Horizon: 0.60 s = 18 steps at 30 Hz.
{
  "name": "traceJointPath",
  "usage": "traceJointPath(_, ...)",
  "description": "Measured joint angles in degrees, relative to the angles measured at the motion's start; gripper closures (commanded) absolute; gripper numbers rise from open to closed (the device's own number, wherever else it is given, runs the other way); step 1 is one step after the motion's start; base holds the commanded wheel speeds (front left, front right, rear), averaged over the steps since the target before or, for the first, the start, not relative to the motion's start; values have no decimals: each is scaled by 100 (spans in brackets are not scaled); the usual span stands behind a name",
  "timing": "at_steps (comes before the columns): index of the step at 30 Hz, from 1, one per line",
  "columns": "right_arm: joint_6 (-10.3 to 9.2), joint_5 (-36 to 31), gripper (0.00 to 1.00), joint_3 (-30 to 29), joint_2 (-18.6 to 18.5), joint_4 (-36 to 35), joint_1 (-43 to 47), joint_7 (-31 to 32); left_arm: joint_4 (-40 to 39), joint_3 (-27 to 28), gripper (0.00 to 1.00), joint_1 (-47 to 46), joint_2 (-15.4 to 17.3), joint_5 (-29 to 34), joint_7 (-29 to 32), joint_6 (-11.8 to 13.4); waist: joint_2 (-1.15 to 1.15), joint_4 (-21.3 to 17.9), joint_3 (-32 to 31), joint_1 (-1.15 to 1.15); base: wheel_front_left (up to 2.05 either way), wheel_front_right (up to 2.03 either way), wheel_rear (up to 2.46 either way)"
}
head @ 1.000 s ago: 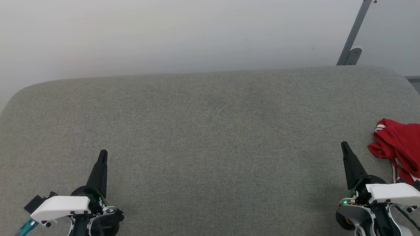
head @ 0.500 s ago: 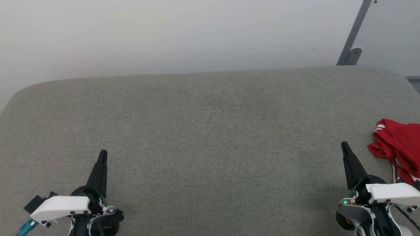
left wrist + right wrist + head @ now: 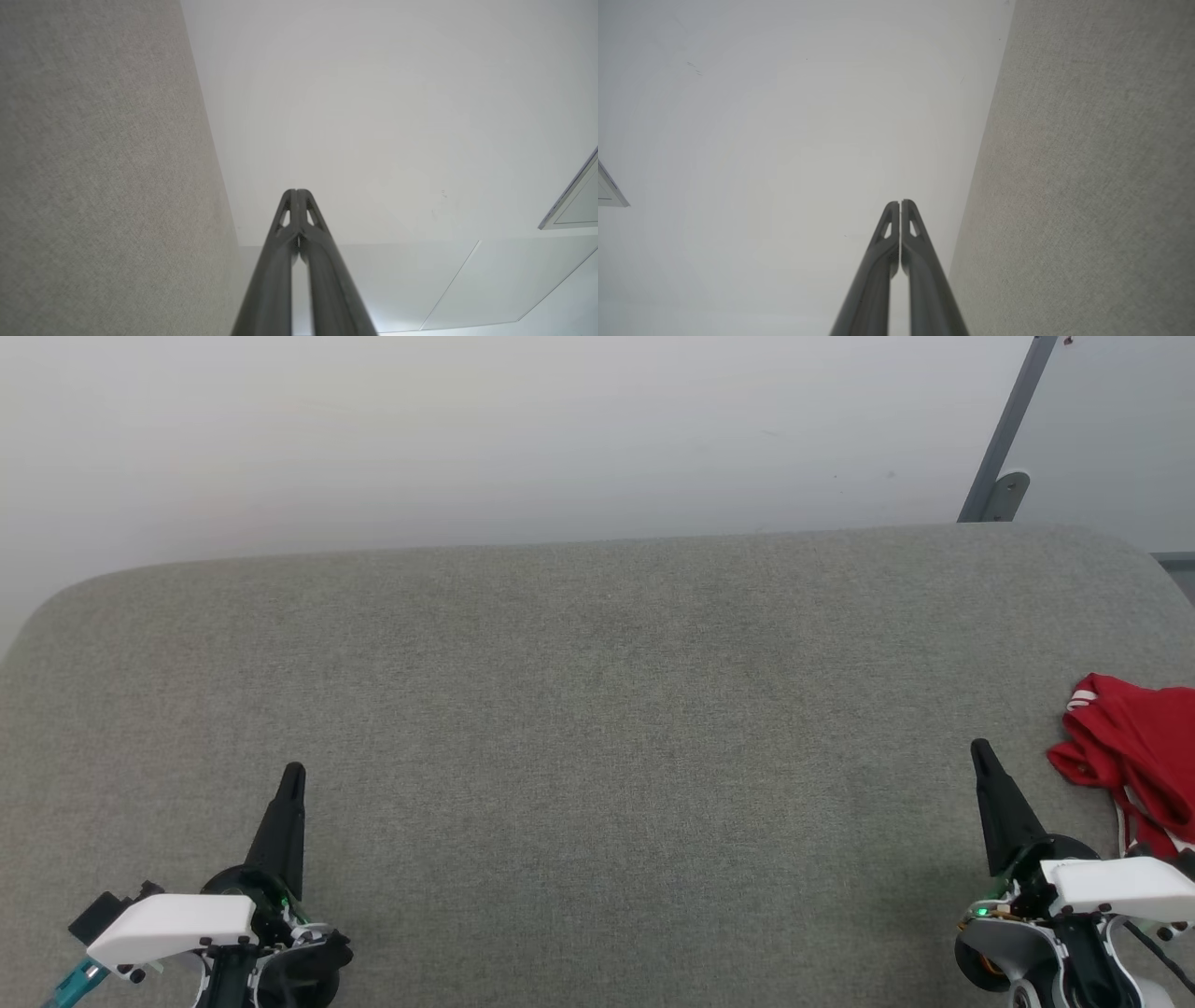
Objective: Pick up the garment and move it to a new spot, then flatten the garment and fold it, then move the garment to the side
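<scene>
Held above the near edge of a grey fabric-covered tabletop (image 3: 597, 691), two dark pincers point away from the robot. The left pincer (image 3: 293, 773) sits at the lower left, its two fingers pressed together and holding nothing. The right pincer (image 3: 979, 747) sits at the lower right, also fully closed and empty.

The garment (image 3: 1134, 747), bright red with white stripe trim, lies in a loose bunch at the far right of the tabletop. It is just beside the right pincer and clear of its fingers. Part of it runs out of the head view.

A bunch off to one side fits either a garment waiting to be fetched or one set aside, though no neat fold shows.

As a judgement, the thin cloth is layered, so a pinch may catch only one layer or a strip of trim. The rest would then trail and twist. The tabletop's right edge is out of view; if the edge is close, a sweeping wrist could push the garment off.
</scene>
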Motion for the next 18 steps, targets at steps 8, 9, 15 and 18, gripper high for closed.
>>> traceJointPath(8,0,0,100,1,0,0,0,0,0,3,100,0,-1,0,4,0,0,0,0,0,0,0,0)
traceJointPath(9,0,0,100,-1,0,0,0,0,0,4,100,0,-1,0,4,0,0,0,0,0,0,0,0)
traceJointPath(15,0,0,100,0,0,0,0,0,0,5,100,0,-3,1,5,0,0,0,0,0,0,0,0)
traceJointPath(18,0,0,100,1,0,0,0,0,0,5,100,0,-4,1,5,0,0,0,0,0,0,0,0)
